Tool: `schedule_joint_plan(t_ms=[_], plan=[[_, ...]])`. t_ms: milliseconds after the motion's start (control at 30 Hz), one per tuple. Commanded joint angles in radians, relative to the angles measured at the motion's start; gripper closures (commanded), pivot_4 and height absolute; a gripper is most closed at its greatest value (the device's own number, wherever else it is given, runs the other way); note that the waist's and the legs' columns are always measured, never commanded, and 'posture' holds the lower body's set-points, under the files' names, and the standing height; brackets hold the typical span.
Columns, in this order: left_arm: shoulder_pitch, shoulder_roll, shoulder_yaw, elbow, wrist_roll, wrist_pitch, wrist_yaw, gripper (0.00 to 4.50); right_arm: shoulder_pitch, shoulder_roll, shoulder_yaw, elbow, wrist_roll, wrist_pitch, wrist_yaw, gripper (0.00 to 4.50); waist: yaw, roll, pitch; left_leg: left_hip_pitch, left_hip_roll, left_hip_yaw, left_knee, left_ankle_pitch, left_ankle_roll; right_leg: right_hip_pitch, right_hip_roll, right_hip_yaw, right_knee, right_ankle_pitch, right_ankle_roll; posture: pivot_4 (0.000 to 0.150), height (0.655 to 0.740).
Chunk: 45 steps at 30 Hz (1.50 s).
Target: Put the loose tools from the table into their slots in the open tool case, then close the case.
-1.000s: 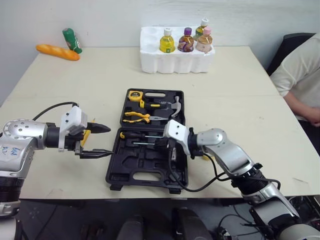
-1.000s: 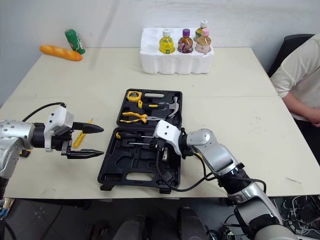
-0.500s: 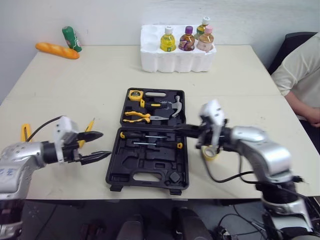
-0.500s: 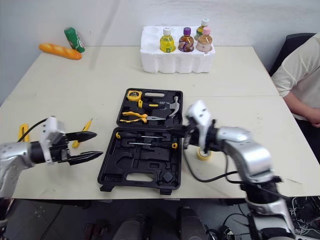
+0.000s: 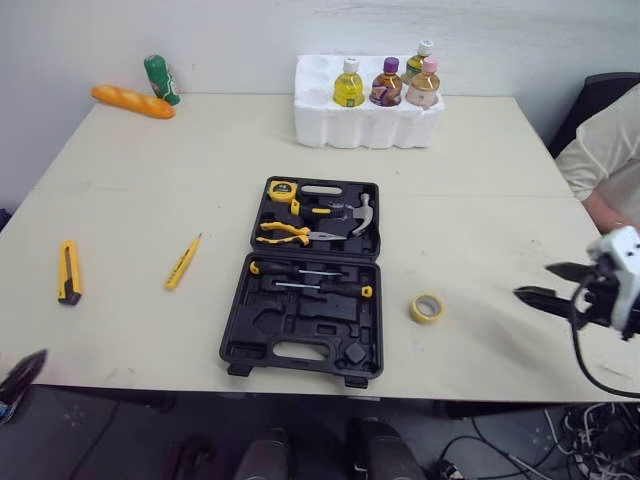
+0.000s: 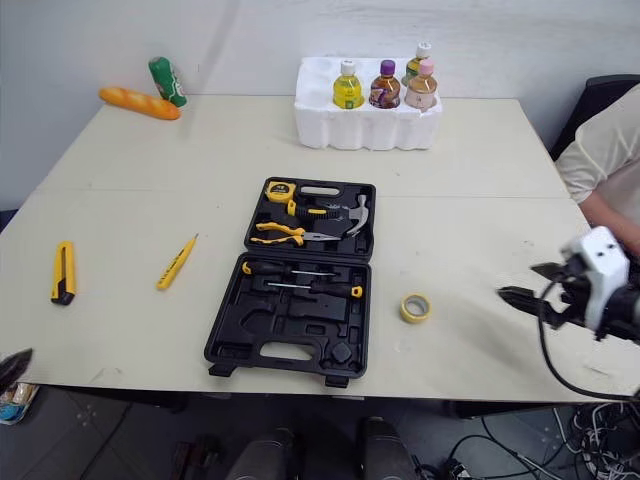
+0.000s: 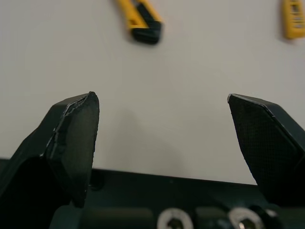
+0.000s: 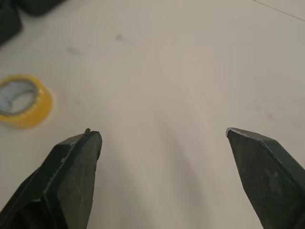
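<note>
Black plastic, lid laid back: the tool case (image 5: 305,280) sits open in the middle of the table (image 5: 150,170). Its far half holds a tape measure (image 5: 281,190), pliers (image 5: 285,233) and a hammer (image 5: 362,212); its near half holds two screwdrivers (image 5: 300,270) above bare moulded slots.

Three loose tools lie outside it. A yellow tape roll (image 5: 427,308) rests just right of the near half. A slim yellow tool (image 5: 182,262) lies to the left of the case, and a yellow-and-black utility knife (image 5: 67,272) lies further left, near the table's left edge.

My right gripper (image 5: 535,281) hovers over the near right of the table, well right of the tape roll, fingers spread wide with nothing between them. My left gripper (image 7: 162,124) hangs low at the near left corner, just off the table's edge, also spread wide and empty, facing the utility knife.
</note>
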Motion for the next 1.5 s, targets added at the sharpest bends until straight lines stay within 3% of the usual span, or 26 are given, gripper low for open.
schedule_joint_plan(t_ms=[33, 233, 467, 733, 1000, 1133, 1233, 1467, 1500], plan=[[0.005, 0.027, 0.024, -0.006, 0.008, -0.021, 0.031, 0.00, -0.008, -0.035, -0.049, 0.106, -0.031, -0.108, 0.016, 0.01, -0.001, 0.000, 0.000, 0.000, 0.000, 0.000, 0.000, 0.000, 0.000, 0.000, 0.000, 0.000, 0.000, 0.000, 0.000, 0.150, 0.7367], [-0.026, 0.019, -0.096, -0.177, -0.036, 0.051, 0.025, 0.00, -0.033, -0.013, -0.026, 0.055, 0.031, -0.116, 0.070, 0.01, -0.004, 0.002, 0.001, -0.001, 0.000, 0.000, 0.000, 0.000, 0.000, -0.001, 0.000, 0.000, 0.001, 0.000, 0.000, 0.150, 0.7367], [-0.156, 0.031, -0.292, -0.399, -0.032, 0.232, 0.168, 0.00, -0.051, 0.013, 0.000, -0.301, 0.262, 0.082, 0.120, 0.01, -0.001, 0.003, 0.001, -0.002, 0.000, 0.000, -0.001, 0.000, -0.001, -0.003, 0.000, 0.000, 0.003, 0.000, 0.000, 0.150, 0.7367], [-0.388, 0.063, -0.483, -0.369, -0.022, 0.437, 0.264, 0.00, -0.216, 0.029, 0.143, -0.572, 0.451, 0.184, 0.094, 0.01, 0.000, 0.003, 0.001, -0.003, 0.000, 0.000, 0.002, 0.000, -0.001, -0.003, 0.001, 0.000, 0.004, 0.001, 0.001, 0.150, 0.7367], [-0.613, 0.043, -0.625, -0.204, 0.065, 0.529, 0.368, 0.00, -0.397, 0.088, 0.314, -0.601, 0.447, 0.171, 0.068, 0.01, 0.000, 0.002, 0.002, -0.005, 0.000, 0.000, 0.002, 0.000, -0.002, -0.004, 0.001, -0.001, 0.003, 0.001, 0.001, 0.150, 0.7367], [-0.676, 0.032, -0.710, -0.158, 0.083, 0.522, 0.318, 0.00, -0.450, 0.129, 0.350, -0.596, 0.443, 0.164, 0.046, 0.01, 0.002, 0.002, 0.002, -0.005, 0.000, 0.000, 0.003, 0.001, -0.002, -0.005, 0.001, -0.001, 0.004, 0.001, 0.001, 0.150, 0.7367], [-0.712, 0.022, -0.791, -0.086, 0.150, 0.469, 0.310, 0.84, -0.456, 0.141, 0.366, -0.597, 0.441, 0.164, 0.047, 0.00, 0.009, 0.002, 0.002, -0.005, 0.000, -0.001, 0.003, 0.001, -0.003, -0.004, 0.001, -0.001, 0.004, 0.001, 0.001, 0.150, 0.7367], [-0.754, 0.004, -0.850, -0.069, 0.218, 0.389, 0.281, 3.93, -0.438, 0.140, 0.378, -0.615, 0.424, 0.164, 0.037, 0.00, 0.030, 0.003, 0.001, -0.005, -0.001, -0.001, 0.004, 0.001, -0.003, -0.004, 0.000, -0.001, 0.003, 0.001, 0.001, 0.150, 0.7367], [-0.760, 0.011, -0.843, -0.094, 0.216, 0.385, 0.274, 3.97, -0.436, 0.135, 0.374, -0.621, 0.429, 0.174, 0.030, 0.00, 0.030, 0.003, 0.001, -0.005, -0.001, -0.001, 0.004, 0.001, -0.003, -0.004, 0.000, -0.001, 0.003, 0.001, 0.001, 0.150, 0.7367]])
